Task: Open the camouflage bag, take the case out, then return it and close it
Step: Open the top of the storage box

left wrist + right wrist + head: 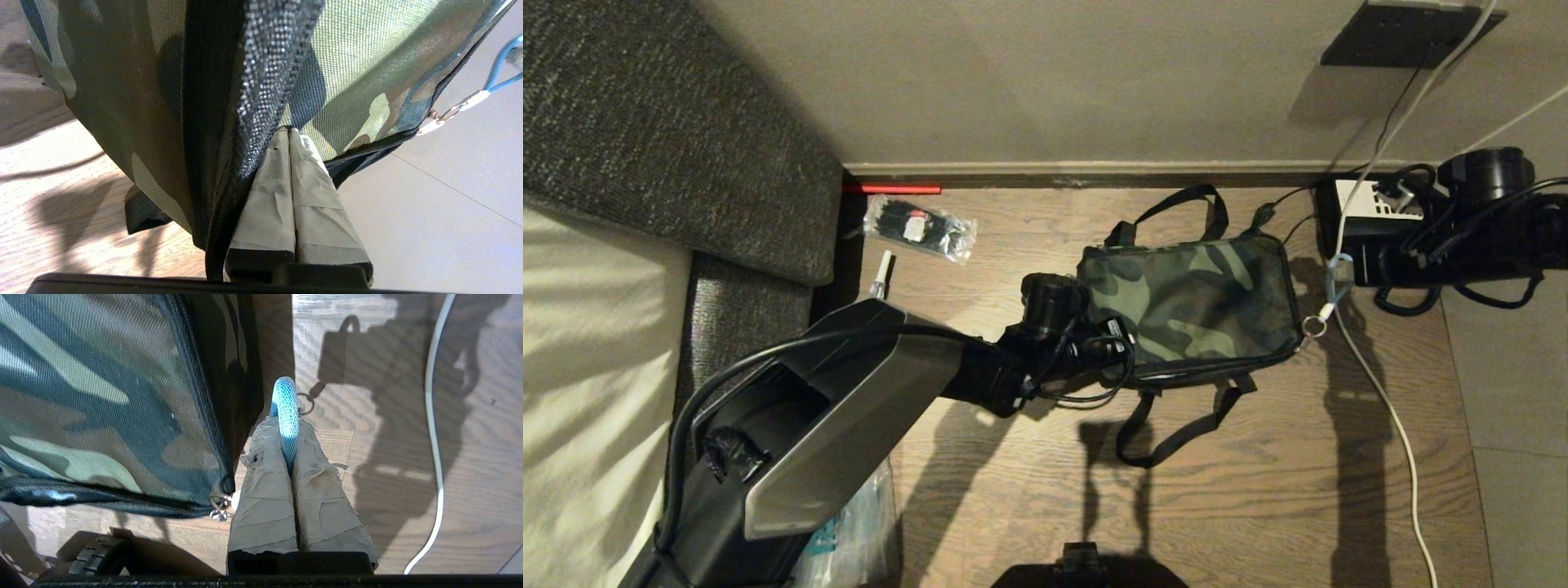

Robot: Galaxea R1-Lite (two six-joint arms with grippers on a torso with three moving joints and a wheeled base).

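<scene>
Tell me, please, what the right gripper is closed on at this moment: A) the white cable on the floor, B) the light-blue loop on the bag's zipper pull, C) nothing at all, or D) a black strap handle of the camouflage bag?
B: in the right wrist view the right gripper is shut on the light-blue loop, beside the corner of the camouflage bag.
</scene>
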